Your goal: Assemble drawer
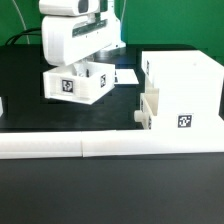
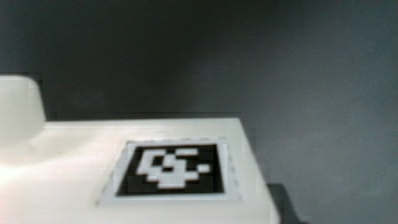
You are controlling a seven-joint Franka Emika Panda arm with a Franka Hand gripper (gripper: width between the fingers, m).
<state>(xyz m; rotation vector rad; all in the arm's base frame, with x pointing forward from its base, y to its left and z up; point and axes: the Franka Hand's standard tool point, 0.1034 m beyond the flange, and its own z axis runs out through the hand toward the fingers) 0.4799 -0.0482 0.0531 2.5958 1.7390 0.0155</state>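
A small white drawer box (image 1: 76, 84) with a black marker tag hangs slightly tilted just under the white hand of my arm, left of centre in the exterior view. My gripper (image 1: 80, 66) reaches down into it and is shut on its wall; the fingertips are hidden by the box. The wrist view shows the box's tagged white face (image 2: 173, 168) very close, with dark table beyond. The large white drawer housing (image 1: 185, 85), also tagged, stands at the exterior view's right, apart from the box.
A long low white rail (image 1: 100, 146) runs along the front of the black table. A thin flat white marker board (image 1: 126, 75) lies behind the box. A white part (image 1: 2, 104) shows at the left edge. A white drawer with a round knob sticks out at the housing's foot.
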